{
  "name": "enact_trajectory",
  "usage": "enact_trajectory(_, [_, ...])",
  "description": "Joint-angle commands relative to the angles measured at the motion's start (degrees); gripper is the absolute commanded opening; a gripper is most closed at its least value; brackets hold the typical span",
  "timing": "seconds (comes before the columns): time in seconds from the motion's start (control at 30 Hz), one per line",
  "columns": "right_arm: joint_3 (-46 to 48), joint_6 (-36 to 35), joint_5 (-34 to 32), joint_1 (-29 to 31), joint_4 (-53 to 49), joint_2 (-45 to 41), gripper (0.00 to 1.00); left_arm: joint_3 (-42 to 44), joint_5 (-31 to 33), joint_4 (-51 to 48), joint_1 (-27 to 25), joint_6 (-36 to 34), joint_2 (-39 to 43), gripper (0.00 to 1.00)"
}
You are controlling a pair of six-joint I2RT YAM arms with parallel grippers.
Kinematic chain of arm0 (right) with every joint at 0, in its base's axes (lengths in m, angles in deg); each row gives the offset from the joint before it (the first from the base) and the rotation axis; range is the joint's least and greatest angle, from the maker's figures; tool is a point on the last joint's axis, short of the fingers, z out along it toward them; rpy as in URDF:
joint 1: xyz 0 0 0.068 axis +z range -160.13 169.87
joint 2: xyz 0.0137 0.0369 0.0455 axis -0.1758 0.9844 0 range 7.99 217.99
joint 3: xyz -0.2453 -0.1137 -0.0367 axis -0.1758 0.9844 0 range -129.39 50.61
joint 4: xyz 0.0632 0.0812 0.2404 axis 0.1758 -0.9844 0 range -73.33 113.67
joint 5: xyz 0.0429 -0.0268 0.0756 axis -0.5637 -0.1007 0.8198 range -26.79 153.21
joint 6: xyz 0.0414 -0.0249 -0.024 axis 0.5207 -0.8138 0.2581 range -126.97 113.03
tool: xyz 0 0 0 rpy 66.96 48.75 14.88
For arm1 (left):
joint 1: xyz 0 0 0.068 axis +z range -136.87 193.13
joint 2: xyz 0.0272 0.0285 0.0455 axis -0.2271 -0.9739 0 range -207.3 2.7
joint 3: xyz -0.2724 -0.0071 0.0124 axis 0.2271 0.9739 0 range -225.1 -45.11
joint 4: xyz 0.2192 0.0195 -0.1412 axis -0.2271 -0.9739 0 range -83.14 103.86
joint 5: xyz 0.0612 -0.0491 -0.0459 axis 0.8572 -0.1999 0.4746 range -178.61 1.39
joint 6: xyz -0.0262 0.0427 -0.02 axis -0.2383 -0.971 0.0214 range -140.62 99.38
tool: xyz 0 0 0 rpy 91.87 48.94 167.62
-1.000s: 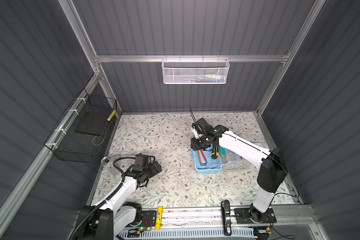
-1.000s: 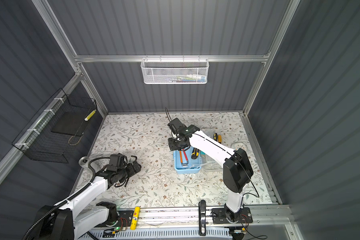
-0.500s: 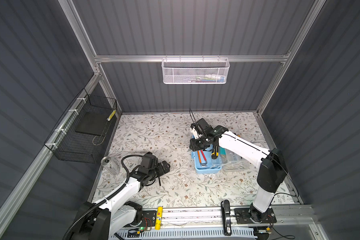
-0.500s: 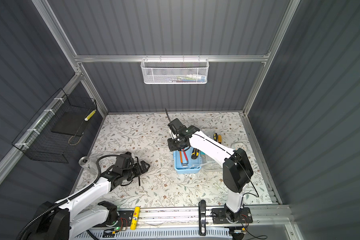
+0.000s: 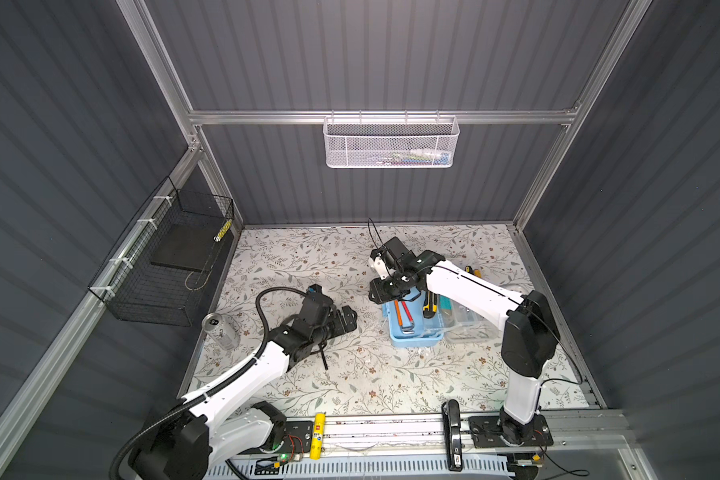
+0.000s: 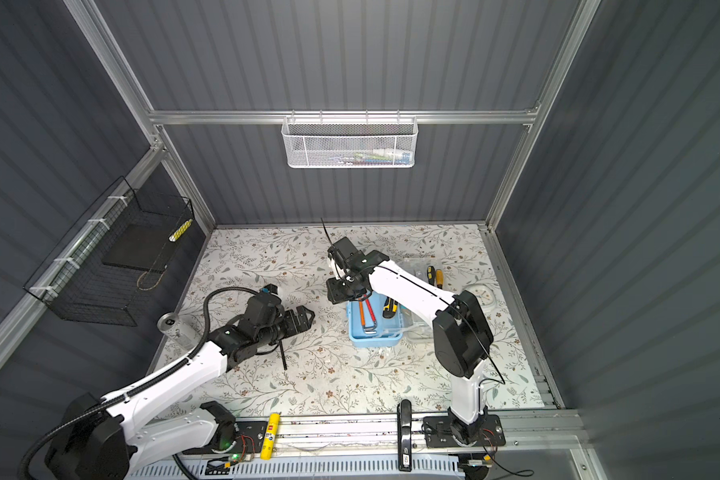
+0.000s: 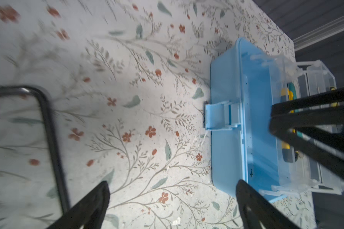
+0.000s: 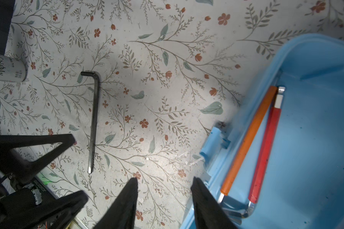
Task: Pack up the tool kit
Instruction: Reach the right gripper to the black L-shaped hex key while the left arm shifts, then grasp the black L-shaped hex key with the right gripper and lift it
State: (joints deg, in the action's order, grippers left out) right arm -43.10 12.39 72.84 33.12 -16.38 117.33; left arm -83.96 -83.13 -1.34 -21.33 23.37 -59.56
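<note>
1. Black wire basket (image 5: 163,266): hangs on the left wall; a dark flat slab lies inside.
2. Can (image 5: 221,330): silver, upright at the mat's left edge, near the left arm.
3. Left gripper (image 5: 347,320): low over the floral mat (image 5: 350,386), aimed at the box. The jaws are spread wide with nothing between them (the left wrist view shows only mat between the fingers (image 7: 91,202)).
4. Black hex key (image 5: 323,358): L-shaped, flat on the mat just beside the left gripper, outside the box and touched by neither gripper.
5. Right gripper (image 5: 377,293): at the box's far left corner. The jaws stand partly apart and hold nothing; the right wrist view shows bare mat and the box rim between the fingertips (image 8: 130,194).
6. White mesh basket (image 5: 391,143): hangs on the back-wall rail; its contents are too small to tell.
7. Tool box (image 5: 414,343): light blue, open, right of mat centre, with its latch facing the left arm.
8. Orange and red hex keys (image 5: 404,316): side by side on the box floor, along its left wall.
9. Utility knife (image 5: 429,305): yellow and black, inside the box on its right side.
10. Clear lid (image 5: 470,326): just beside the box on the right, partly under the right arm.
11. Screwdrivers (image 5: 472,271): in the clear lid beyond the right arm, outside the box.
</note>
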Motion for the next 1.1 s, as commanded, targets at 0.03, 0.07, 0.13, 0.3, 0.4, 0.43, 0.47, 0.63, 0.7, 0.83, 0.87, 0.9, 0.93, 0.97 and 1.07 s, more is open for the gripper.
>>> enact_trajectory(0.03, [-4.39, -0.63, 1.62, 3.57, 1.50, 5.07, 0.48, -9.64, 15.06, -21.25, 1.41, -7.07, 5.11, 0.99])
enact_trajectory(0.07, [-6.22, -0.36, 0.82, 4.42, 0.56, 6.65, 0.48, -11.21, 16.16, -23.74, 2.24, -7.56, 5.73, 0.99])
enact_trajectory(0.13, [-11.96, -0.36, -0.22, 6.70, -2.86, 10.92, 0.48, -13.29, 17.49, -27.06, 4.51, -8.98, 7.56, 1.00])
enact_trajectory(0.3, [-24.32, -0.99, -1.16, 12.12, -7.92, 20.48, 0.47, -13.11, 16.50, -27.95, 10.80, -10.54, 11.85, 0.99])
enact_trajectory(0.4, [-31.56, -1.31, -0.16, 13.92, -11.35, 26.01, 0.46, -15.20, 17.52, -30.18, 11.34, -10.59, 13.47, 0.99])
enact_trajectory(0.43, [-33.86, -2.02, -0.86, 14.65, -12.53, 27.78, 0.46, -15.50, 17.48, -30.49, 11.42, -10.90, 14.09, 0.99])
enact_trajectory(0.47, [-35.80, -2.57, -1.72, 15.36, -13.57, 29.15, 0.46, -15.62, 17.70, -30.74, 11.35, -11.10, 14.57, 0.99])
enact_trajectory(0.63, [-42.62, -4.51, -3.25, 17.09, -17.21, 35.25, 0.44, -15.19, 19.49, -32.65, 11.36, -10.29, 16.75, 0.99])
enact_trajectory(0.7, [-43.09, -5.13, -4.40, 17.36, -17.62, 36.31, 0.44, -15.11, 19.24, -33.03, 11.41, -9.84, 17.78, 0.99])
enact_trajectory(0.83, [-43.35, -5.89, -4.92, 17.82, -17.47, 37.58, 0.43, -14.87, 19.61, -33.92, 11.34, -9.45, 19.67, 0.99])
enact_trajectory(0.87, [-43.61, -6.14, -4.95, 17.95, -17.58, 37.83, 0.43, -14.72, 19.79, -34.09, 11.42, -9.43, 19.89, 1.00])
enact_trajectory(0.9, [-44.29, -6.25, -4.65, 18.09, -17.97, 38.35, 0.43, -14.60, 19.99, -34.40, 11.35, -9.31, 19.92, 0.99])
enact_trajectory(0.93, [-45.19, -6.26, -4.32, 18.21, -18.44, 39.02, 0.43, -14.46, 20.01, -34.62, 11.36, -9.19, 19.81, 0.99])
enact_trajectory(0.97, [-45.86, -6.34, -4.07, 18.32, -18.76, 39.47, 0.42, -14.29, 19.93, -34.72, 11.35, -8.97, 19.80, 0.99])
enact_trajectory(1.07, [-46.42, -6.52, -3.64, 18.67, -18.56, 39.96, 0.42, -13.53, 19.58, -34.77, 11.35, -8.52, 19.98, 0.99])
